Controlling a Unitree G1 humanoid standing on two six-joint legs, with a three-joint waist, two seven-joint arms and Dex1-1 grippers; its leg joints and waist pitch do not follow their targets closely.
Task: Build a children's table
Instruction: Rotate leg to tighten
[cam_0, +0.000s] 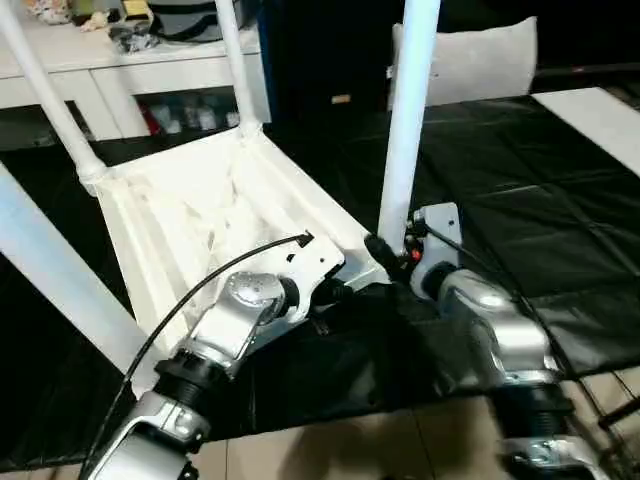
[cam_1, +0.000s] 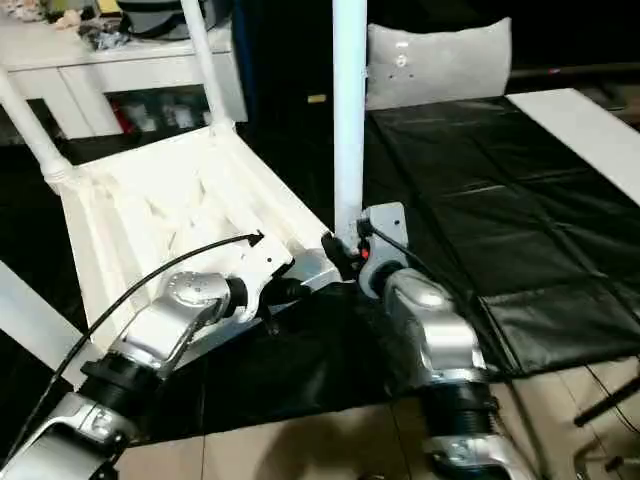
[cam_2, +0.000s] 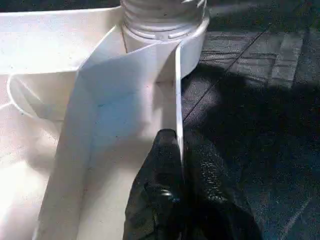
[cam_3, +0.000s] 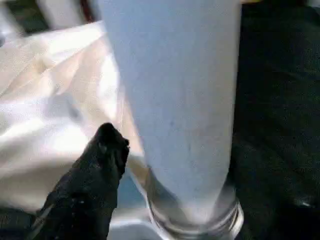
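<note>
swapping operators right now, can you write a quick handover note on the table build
Left gripper: fingers shut on the rim of the tabletop, near the front right corner.
Right gripper: fingers spread around the base of the front right leg, not clearly clamping it.
Tabletop lies upside down on the black mat. Four legs stand in its corner sockets.
Left: check the front right leg is seated fully, release, then turn the table upright.

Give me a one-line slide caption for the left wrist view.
Left gripper shut on the tabletop's thin side wall, just below the corner socket.
</note>
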